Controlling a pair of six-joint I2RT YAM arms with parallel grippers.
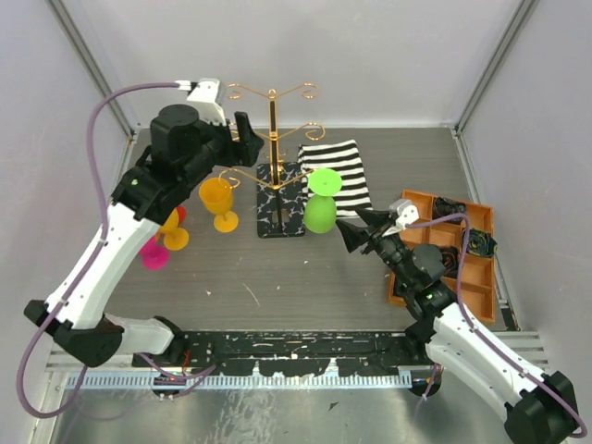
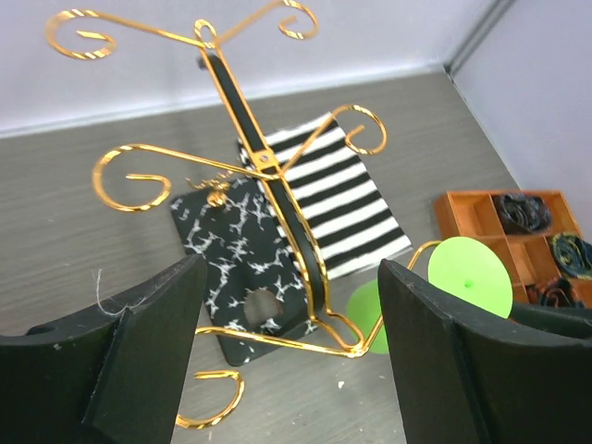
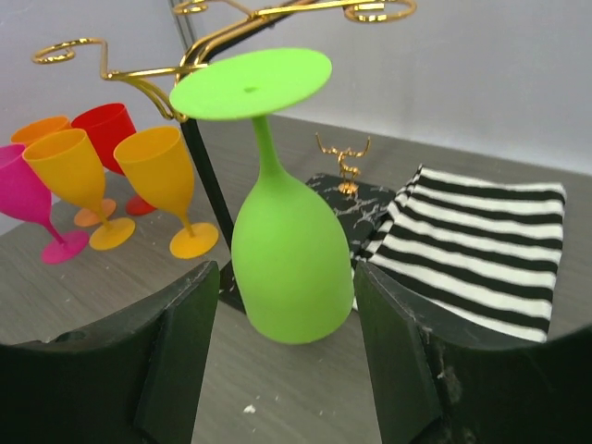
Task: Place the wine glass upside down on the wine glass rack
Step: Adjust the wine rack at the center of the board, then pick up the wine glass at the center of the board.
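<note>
Item: green wine glass (image 3: pixel 282 250), inverted, foot hung on a gold arm of the wine glass rack (image 2: pixel 268 185), just ahead of the right tool (image 1: pixel 353 231), jaws parted, empty; left tool (image 1: pixel 243 128) likewise parted, facing the rack; advice: retreat straight, never brushing the bowl.

B/w striped cloth (image 1: pixel 338 176) centre-back; orange compartment tray (image 1: pixel 477 298) right; coloured glasses (image 1: pixel 218 197) upright, left.
</note>
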